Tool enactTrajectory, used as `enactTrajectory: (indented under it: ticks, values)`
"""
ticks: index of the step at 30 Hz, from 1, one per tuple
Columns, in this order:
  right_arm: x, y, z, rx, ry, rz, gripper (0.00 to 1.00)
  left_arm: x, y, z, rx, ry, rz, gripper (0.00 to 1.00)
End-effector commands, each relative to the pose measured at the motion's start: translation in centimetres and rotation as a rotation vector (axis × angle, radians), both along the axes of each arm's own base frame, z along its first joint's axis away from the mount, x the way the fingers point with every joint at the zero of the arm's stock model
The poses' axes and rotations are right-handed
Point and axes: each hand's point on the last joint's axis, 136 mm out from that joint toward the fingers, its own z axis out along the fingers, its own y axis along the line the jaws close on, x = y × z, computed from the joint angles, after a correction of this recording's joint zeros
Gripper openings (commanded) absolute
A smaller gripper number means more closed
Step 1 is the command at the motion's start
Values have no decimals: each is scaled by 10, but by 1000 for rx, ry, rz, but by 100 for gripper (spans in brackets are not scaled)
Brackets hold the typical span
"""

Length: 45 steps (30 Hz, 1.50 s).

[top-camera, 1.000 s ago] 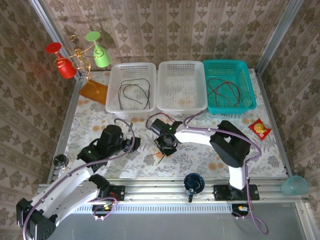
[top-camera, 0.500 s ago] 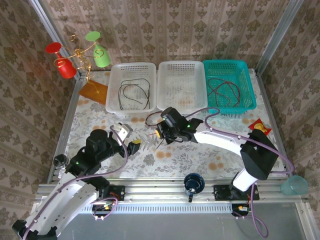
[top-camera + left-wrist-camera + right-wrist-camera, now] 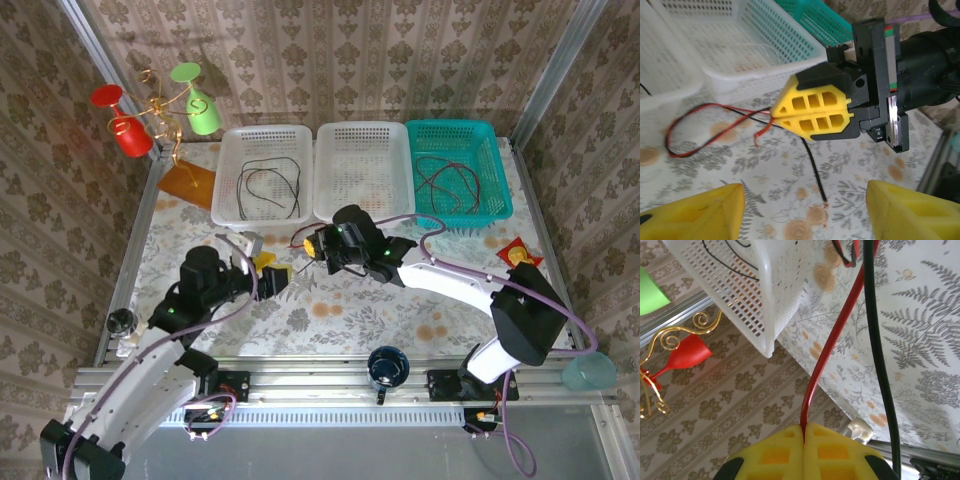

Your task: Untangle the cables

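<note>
Left side first: the left gripper [image 3: 270, 277] hangs well above the flowered surface [image 3: 400, 310], jaws spread wide and holding nothing. Just ahead of it, a red cable [image 3: 840, 315] and a black cable [image 3: 879, 355] trail across the surface. Further right, the right gripper [image 3: 785, 111] has its jaws pinched together on the red cable, and the black cable passes right beside them.

No readable text or numbers; print on the red packet [image 3: 519, 258], right of the right tool [image 3: 317, 246], is illegible.
</note>
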Motion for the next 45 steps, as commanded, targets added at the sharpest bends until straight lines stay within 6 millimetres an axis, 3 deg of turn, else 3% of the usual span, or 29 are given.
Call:
enactTrajectory:
  ticks: [1,15,25,27,30,32,39,45]
  values:
    - [2,4,1,37,0,1,0,-5,-12,5,-114,70,-58,65]
    - [4,11,5,62,-5,10,0,14,-25,-3,-156,97,-54,51]
    - [6,11,5,74,-8,4,0,15,-27,-19,-97,139,-55,37]
    - [6,11,5,74,-7,3,0,14,-26,-22,-88,145,-56,32]
    - [6,11,4,73,-9,6,0,15,-24,-22,-83,139,-43,13]
    - [5,11,4,75,-10,3,0,17,-21,-20,-77,124,-18,0]
    - [10,1,17,95,-61,-23,0,33,11,-17,45,42,161,0]
    - [26,-31,48,116,-184,-111,0,36,34,-13,161,1,247,0]
